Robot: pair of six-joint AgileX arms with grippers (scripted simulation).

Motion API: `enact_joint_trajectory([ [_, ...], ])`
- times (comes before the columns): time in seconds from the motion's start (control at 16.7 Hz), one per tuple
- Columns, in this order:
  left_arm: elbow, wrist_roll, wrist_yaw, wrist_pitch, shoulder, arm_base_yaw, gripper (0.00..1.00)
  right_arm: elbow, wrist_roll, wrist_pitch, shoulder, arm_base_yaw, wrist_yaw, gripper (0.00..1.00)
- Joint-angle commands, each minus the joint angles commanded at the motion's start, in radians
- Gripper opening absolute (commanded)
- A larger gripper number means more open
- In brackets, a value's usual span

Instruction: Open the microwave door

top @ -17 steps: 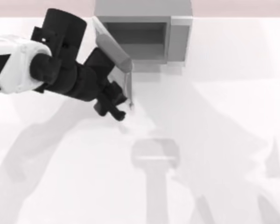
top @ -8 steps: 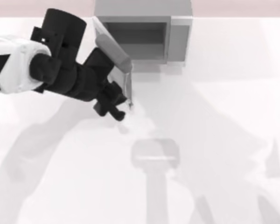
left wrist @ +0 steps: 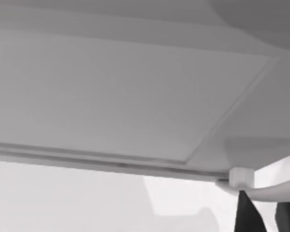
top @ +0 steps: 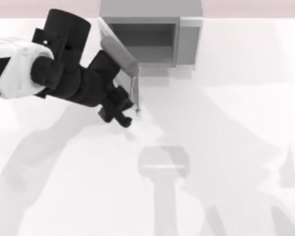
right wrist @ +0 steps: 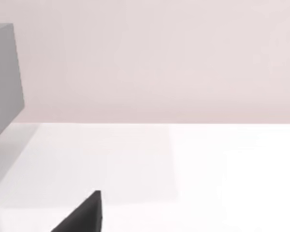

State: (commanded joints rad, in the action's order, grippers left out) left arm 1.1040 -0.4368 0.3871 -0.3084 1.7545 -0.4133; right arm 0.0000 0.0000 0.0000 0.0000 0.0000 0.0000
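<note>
Your left gripper [top: 129,109] sits at the free edge of the door [top: 119,53], its fingers closed around the pale handle [top: 133,93]; the wrist view shows that handle [left wrist: 270,191] just above the dark fingertips [left wrist: 246,215]. The door stands swung out toward the tabletop's [top: 226,147] left, with the microwave's [top: 152,29] dark cavity [top: 145,42] exposed at the far edge. You cannot see your right gripper from above, and I cannot tell its state.

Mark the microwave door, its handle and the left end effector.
microwave door [top: 119,49]: top view, upper edge of the swung-open panel.
handle [top: 133,94]: top view, pale bar.
left end effector [top: 124,107]: top view, between fingertips.
</note>
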Motion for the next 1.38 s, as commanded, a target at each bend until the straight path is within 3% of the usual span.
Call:
enact_joint_trajectory([
  [0.42, 0.008, -0.075, 0.039, -0.031, -0.002, 0.036, 0.0, 0.0, 0.0, 0.0, 0.0, 0.0, 0.0, 1.0],
  [1.38, 0.008, -0.076, 0.039, -0.032, -0.002, 0.036, 0.0, 0.0, 0.0, 0.0, 0.0, 0.0, 0.0, 1.0],
])
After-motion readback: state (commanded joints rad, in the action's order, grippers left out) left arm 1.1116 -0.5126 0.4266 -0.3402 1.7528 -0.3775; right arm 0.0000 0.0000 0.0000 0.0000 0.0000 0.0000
